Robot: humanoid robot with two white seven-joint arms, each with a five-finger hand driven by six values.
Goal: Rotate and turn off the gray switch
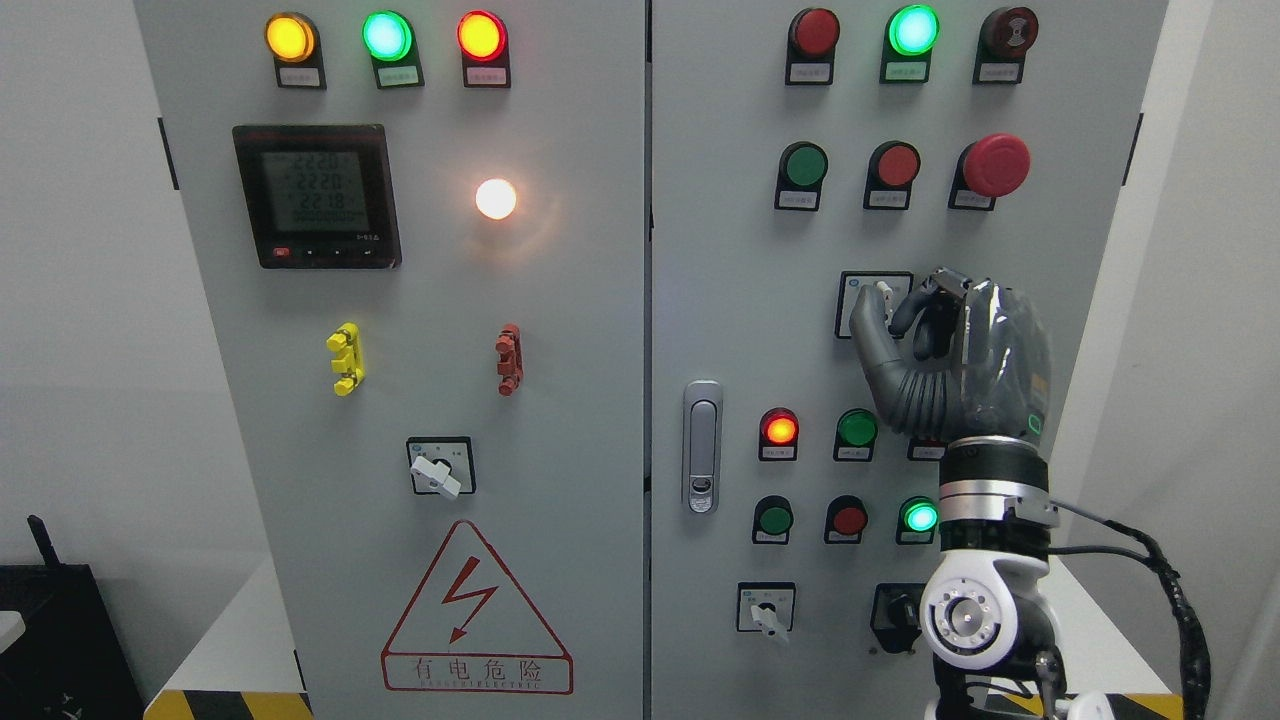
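The right hand (950, 345) is raised against the right door (720, 300) of the cabinet, its arm coming up from the bottom edge near the right corner. The thumb and the curled fingers (925, 300) close in around the knob of the gray switch (872, 300), which sits in a dark square frame about halfway up that door, toward its right edge, below the row with the big red mushroom button (995, 165). Only the left part and top edge of the frame and a pale sliver of the knob show; the hand covers the rest. The thumb lies along the left side of the knob and the fingertips come over from the right, so the hand looks pinched on the knob, though the actual contact is partly hidden behind the fingers.

The left hand is nowhere in view.

As for progress, the reach seems done and the grip appears to be in place, or very nearly so. Whether any turning has begun cannot be told, because the pointer of the knob is mostly covered and its marks are too small to read. Indicator lamps on both doors are lit, including the green lamp (912, 30) at the top of the right door and the white lamp (496, 198) on the left door (560, 400), which suggests that the switch is not yet off. What is left, by this reading, is the twist itself, and then letting go and drawing the hand clear of the door.
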